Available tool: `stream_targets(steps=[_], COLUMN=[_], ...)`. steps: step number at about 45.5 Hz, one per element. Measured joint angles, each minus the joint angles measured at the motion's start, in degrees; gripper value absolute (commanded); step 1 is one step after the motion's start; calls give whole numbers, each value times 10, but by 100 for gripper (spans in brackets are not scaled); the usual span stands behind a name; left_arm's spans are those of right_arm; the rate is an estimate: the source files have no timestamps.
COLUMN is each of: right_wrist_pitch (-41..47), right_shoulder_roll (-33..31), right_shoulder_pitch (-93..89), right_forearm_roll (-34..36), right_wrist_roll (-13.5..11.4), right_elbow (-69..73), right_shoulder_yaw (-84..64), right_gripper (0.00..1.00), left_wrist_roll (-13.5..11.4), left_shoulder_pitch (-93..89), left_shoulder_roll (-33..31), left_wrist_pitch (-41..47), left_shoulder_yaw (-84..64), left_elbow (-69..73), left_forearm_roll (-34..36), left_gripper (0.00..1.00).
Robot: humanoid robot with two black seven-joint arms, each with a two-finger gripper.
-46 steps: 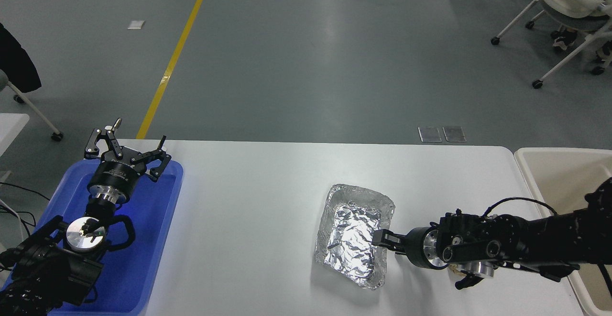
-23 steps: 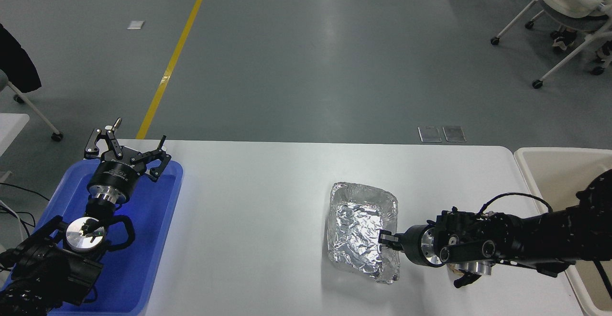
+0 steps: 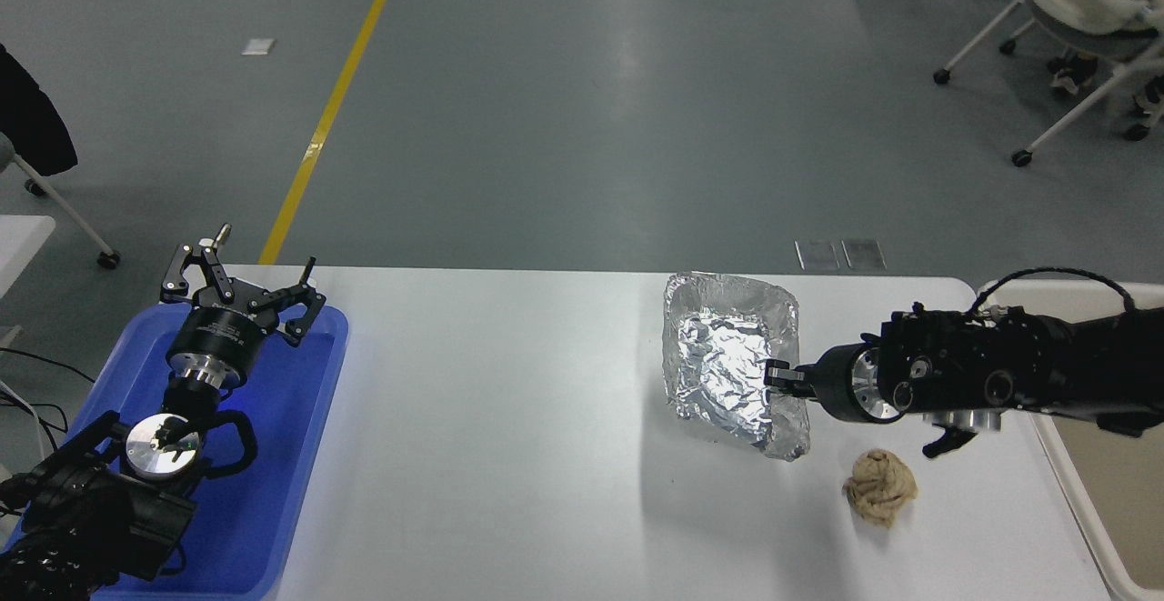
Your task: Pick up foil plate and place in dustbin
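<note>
The foil plate [image 3: 727, 360], a crinkled silver tray, hangs tilted above the white table [image 3: 509, 437], lifted clear of it. My right gripper [image 3: 777, 377] is shut on its right rim and reaches in from the right edge. The cream-beige dustbin [image 3: 1082, 492] stands at the table's right end, partly hidden behind my right arm. My left gripper [image 3: 241, 287] is parked open over the blue tray [image 3: 273, 455] at the lower left.
A small crumpled tan paper ball [image 3: 879, 486] lies on the table below my right wrist. Office chairs stand on the grey floor at the top right, beyond the table's far edge.
My right gripper has lifted the foil plate off the table and carried it up and to the right, toward the dustbin. The tan paper ball has come into view beneath the arm.
</note>
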Motion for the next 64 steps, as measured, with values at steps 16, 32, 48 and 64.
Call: stream_targets(steps=[16,32,48,64], right_wrist_pitch=[121,220,230,203], right_shoulder_roll=[-62,-99,-111,-156], right_shoulder_pitch=[178,300,302,180], right_forearm_roll=[2,-4,-16,-20], right_wrist_roll=[0,0,0,0], right_elbow=[12,14,-3,-120], right_shoulder_yaw=[-58,-91,-109,-123], right_gripper=[0,0,0,0], left_wrist_roll=[0,0,0,0], left_shoulder_pitch=[0,0,0,0], left_shoulder_roll=[0,0,0,0], left_wrist_pitch=[0,0,1,1], left_shoulder_yaw=[0,0,0,0], left_elbow=[0,0,0,0], left_forearm_roll=[0,0,0,0], left_gripper=[100,100,100,100])
